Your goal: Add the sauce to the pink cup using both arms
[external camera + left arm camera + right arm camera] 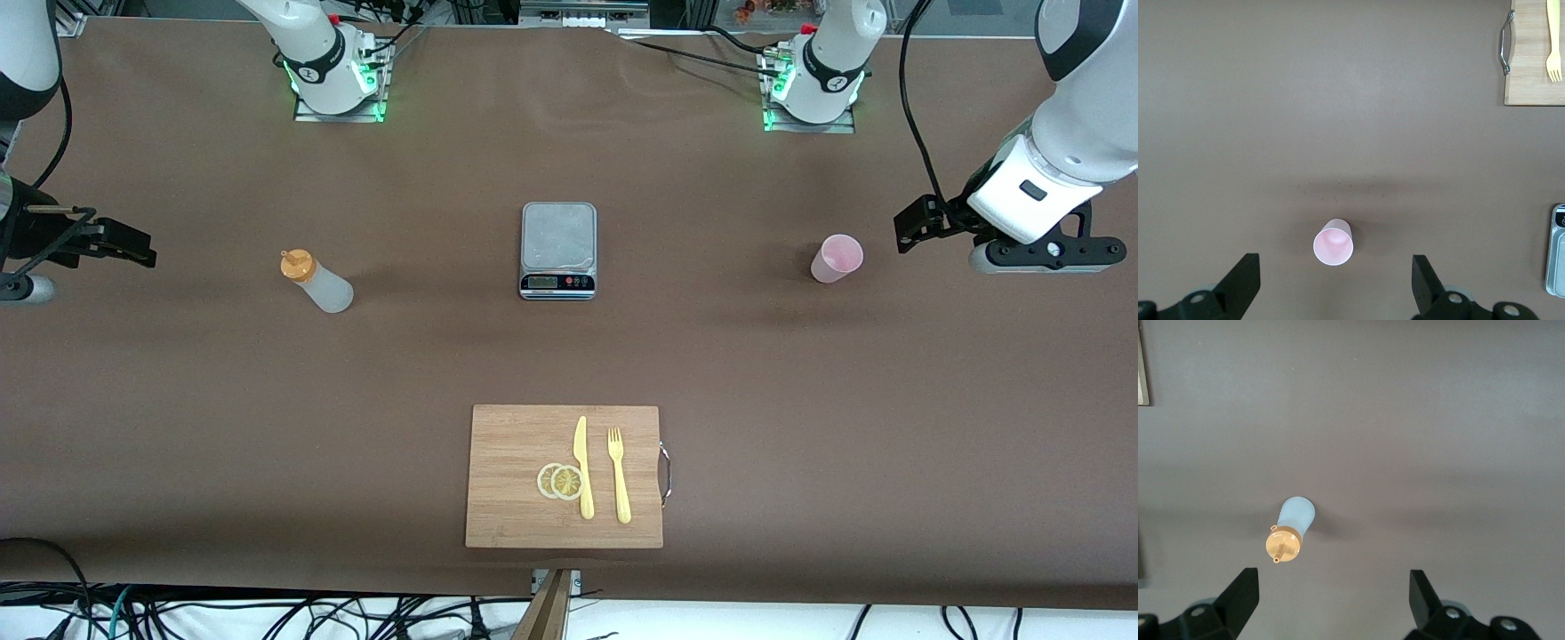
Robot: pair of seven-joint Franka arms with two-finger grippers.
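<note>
The sauce bottle (317, 280), whitish with an orange nozzle cap, stands on the table toward the right arm's end. In the right wrist view, the bottle (1291, 530) is seen from above. My right gripper (129, 247) hangs open and empty beside it, off toward the table's end; in its wrist view (1333, 607) nothing is between the fingers. The pink cup (837, 258) stands upright toward the left arm's end and shows in the left wrist view (1333, 243). My left gripper (920, 227) is open and empty beside the cup (1336, 290).
A digital scale (558, 250) sits mid-table between bottle and cup. A wooden cutting board (516, 444) lies nearer the front camera with a yellow knife (582, 467), a fork (618, 476) and lemon slices (560, 481). The two arm bases stand along the table's back edge.
</note>
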